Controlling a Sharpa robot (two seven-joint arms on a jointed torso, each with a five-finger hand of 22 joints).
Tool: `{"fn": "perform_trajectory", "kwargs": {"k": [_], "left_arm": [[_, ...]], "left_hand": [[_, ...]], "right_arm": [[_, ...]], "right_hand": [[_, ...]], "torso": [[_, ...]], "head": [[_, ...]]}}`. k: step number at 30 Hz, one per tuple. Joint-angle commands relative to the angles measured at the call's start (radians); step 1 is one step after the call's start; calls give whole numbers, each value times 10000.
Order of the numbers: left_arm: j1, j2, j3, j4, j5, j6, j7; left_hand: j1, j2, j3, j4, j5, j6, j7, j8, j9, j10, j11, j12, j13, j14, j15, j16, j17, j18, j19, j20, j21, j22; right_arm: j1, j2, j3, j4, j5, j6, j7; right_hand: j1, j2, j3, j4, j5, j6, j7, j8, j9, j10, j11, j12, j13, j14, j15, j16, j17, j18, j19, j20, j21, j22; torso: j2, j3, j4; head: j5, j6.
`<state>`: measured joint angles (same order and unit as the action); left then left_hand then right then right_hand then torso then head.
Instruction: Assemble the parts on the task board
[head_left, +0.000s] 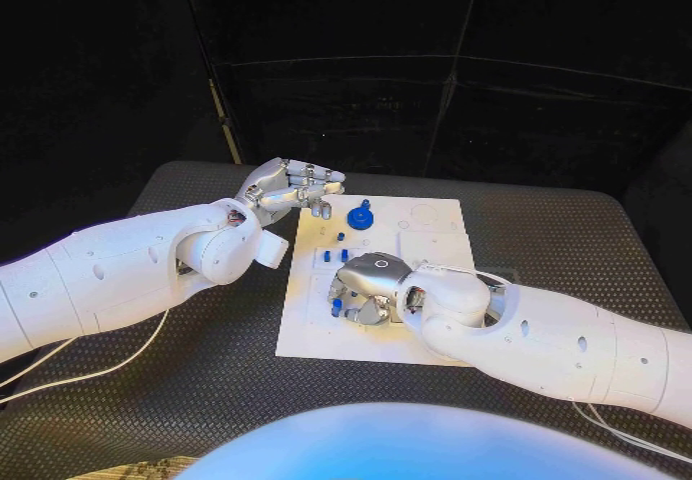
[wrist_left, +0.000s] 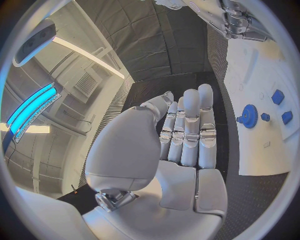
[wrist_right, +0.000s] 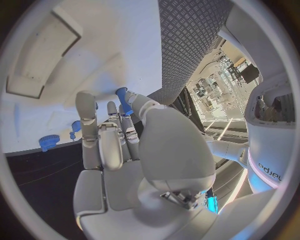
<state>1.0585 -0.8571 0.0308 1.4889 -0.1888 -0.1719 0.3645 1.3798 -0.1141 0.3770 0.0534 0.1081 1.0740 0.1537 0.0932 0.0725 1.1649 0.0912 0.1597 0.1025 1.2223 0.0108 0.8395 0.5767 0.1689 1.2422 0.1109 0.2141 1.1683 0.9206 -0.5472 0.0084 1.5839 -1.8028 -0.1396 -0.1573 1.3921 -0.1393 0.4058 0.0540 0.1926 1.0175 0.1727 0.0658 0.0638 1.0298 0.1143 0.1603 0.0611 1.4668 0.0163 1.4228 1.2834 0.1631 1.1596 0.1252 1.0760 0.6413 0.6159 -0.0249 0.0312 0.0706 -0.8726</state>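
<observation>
The white task board (head_left: 433, 250) lies in the middle of the table. A blue gear (head_left: 361, 215) stands near its far left corner, with small blue parts (head_left: 342, 238) just in front of it. My left hand (head_left: 289, 187) hovers over that corner beside the gear, its fingers stretched out side by side and holding nothing. In the left wrist view the gear (wrist_left: 249, 116) and small parts (wrist_left: 277, 96) lie to the right of its fingers. My right hand (head_left: 372, 285) is low over the board's middle. In the right wrist view it pinches a blue peg (wrist_right: 124, 101) between thumb and fingertip.
The board rests on a black ribbed mat (head_left: 577, 240) with free room on both sides. A long shallow recess (wrist_right: 40, 55) is sunk into the board beyond my right hand. White cables (head_left: 87, 370) trail under my left arm.
</observation>
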Motion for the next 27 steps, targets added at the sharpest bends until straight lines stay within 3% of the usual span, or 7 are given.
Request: {"fn": "perform_trajectory", "kwargs": {"k": [1, 9, 14, 20, 22, 25, 27], "left_arm": [[12, 5, 13, 8, 41, 119, 54], [11, 7, 12, -9, 41, 124, 50], [3, -42, 11, 13, 41, 118, 50], [-11, -92, 10, 19, 41, 104, 49], [-14, -106, 10, 21, 41, 102, 49], [-17, -114, 9, 12, 42, 90, 44], [-18, -117, 8, 7, 42, 85, 43]], "left_hand": [[-29, 60, -52, -28, -41, -19, 32, -41, -11, -91, 2, 31, 12, -68, 14, -31, -10, 126, -8, 29, -33, -11], [-29, 60, -52, -28, -41, -19, 32, -41, -11, -91, 2, 31, 12, -68, 14, -31, -10, 126, -8, 29, -33, -11], [-29, 60, -52, -28, -41, -19, 32, -41, -11, -91, 2, 31, 12, -68, 14, -31, -10, 126, -8, 29, -33, -11], [-29, 60, -52, -28, -41, -19, 32, -41, -11, -91, 2, 31, 12, -68, 14, -31, -10, 126, -8, 29, -33, -11], [-29, 60, -52, -28, -41, -19, 32, -41, -11, -91, 2, 31, 12, -68, 14, -31, -10, 126, -8, 29, -33, -11], [-29, 60, -52, -28, -41, -19, 32, -41, -11, -91, 2, 31, 12, -68, 14, -31, -10, 126, -8, 29, -33, -11], [-35, 70, -63, -32, -43, -21, 33, -41, -11, -102, 4, 46, 16, -69, 15, -34, -13, 126, -1, 29, -43, -28]], "right_arm": [[17, -16, 7, 63, -78, -632, 206], [-49, -359, 9, 421, 157, -1875, 817], [-75, -1275, 35, 1161, 880, -2344, 979], [-63, -2641, 737, 1779, 2532, -2825, 575], [-55, -2989, 892, 1893, 3025, -2907, 331], [-41, -3678, 1086, 2106, 3700, -2974, -437], [-38, -4032, 1151, 2214, 3805, -2878, -1108]], "right_hand": [[-63, -136, -99, -45, 41, -281, -9, -57, -10, -175, -2, -75, 21, 451, 96, -34, -9, 71, -200, -4, -195, -277], [-220, -316, -717, -159, 153, -1159, -133, -49, 0, -676, 6, 52, 52, 275, 122, -285, -426, 228, -724, 28, -864, -1257], [-232, -224, -1204, -166, 147, -1464, -161, -22, 23, -728, -16, 315, 84, 247, 99, -331, -504, 227, -699, 30, -965, -1340], [-408, 71, -1474, 65, 192, -870, 56, 207, 121, 573, -121, 1161, 284, 464, 16, 17, 86, 55, -4, -39, -315, -326], [-563, 86, -1583, 199, 185, -514, -31, 404, 188, 1401, -275, 1641, 493, 568, -71, 236, 457, -26, 310, -85, 44, 234], [-1013, -101, -2092, 494, 370, 101, -453, 835, 313, 3084, -756, 3152, 1393, 717, -452, 587, 1038, -167, 833, -412, 641, 1121], [-1286, -142, -2517, 723, 540, 188, -627, 1051, 365, 4280, -920, 8278, 7282, 790, -636, 803, 1429, -254, 1062, -619, 920, 1549]], "torso": [[-2, 5, -3], [-11, 14, -7], [-18, 12, -19], [-76, -26, -37], [-90, -35, -47], [-103, -32, -86], [-124, -35, -121]], "head": [[-8, 0], [-12, 0], [-33, 0], [-269, 0], [-346, 0], [-454, 0], [-510, 0]]}}
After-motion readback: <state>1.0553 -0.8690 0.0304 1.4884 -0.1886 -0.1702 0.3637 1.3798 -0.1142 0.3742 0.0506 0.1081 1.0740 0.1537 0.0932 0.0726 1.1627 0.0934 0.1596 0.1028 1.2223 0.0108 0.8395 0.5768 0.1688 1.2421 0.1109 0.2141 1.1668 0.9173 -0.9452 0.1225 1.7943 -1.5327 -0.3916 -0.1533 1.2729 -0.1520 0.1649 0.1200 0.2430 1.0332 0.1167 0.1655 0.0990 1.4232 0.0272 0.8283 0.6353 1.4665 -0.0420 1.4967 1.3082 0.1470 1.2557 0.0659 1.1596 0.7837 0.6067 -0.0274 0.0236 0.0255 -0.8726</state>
